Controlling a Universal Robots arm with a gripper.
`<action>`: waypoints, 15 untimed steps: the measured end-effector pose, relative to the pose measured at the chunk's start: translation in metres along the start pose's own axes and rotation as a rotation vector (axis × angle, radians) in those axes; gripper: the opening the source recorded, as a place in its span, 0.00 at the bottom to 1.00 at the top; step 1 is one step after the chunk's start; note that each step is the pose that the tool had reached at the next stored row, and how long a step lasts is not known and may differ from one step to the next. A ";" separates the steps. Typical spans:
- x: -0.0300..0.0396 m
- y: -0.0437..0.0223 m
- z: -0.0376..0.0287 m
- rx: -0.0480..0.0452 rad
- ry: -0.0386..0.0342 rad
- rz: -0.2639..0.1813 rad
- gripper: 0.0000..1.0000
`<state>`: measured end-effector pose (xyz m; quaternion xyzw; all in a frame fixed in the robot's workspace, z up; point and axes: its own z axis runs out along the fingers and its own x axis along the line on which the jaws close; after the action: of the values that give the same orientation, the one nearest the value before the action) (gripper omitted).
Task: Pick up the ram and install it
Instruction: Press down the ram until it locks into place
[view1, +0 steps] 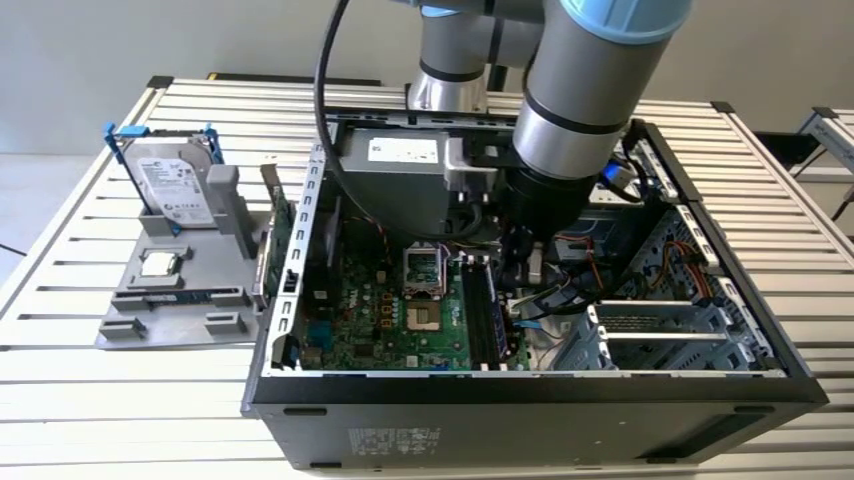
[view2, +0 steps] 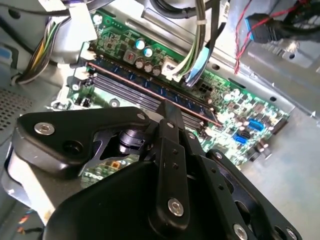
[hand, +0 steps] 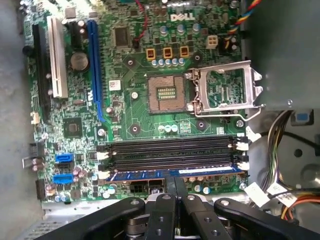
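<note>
One gripper (hand: 175, 181) inside open computer case (view1: 747, 385), jaws pressed together, tips touching blue-green ram (hand: 175, 173) seated in motherboard (hand: 140, 100) slot beside three empty slots.

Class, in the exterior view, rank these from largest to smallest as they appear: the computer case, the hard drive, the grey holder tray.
1. Computer case
2. Grey holder tray
3. Hard drive

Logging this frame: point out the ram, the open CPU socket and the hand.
ram (hand: 175, 173): first wrist view, middle of the blue stick in the last slot.
CPU socket (hand: 166, 93): first wrist view, its contact field.
hand (hand: 175, 186): first wrist view, between the fingertips.
</note>
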<state>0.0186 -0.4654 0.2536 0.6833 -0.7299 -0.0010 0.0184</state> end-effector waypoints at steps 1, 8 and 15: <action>0.0000 0.0000 0.0001 0.0003 0.0003 -0.013 0.00; -0.0002 0.0000 0.0002 0.0015 0.0016 -0.063 0.00; -0.0025 0.0000 0.0067 0.0016 0.0017 -0.063 0.00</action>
<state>0.0185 -0.4631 0.2468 0.7062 -0.7078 -0.0004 0.0184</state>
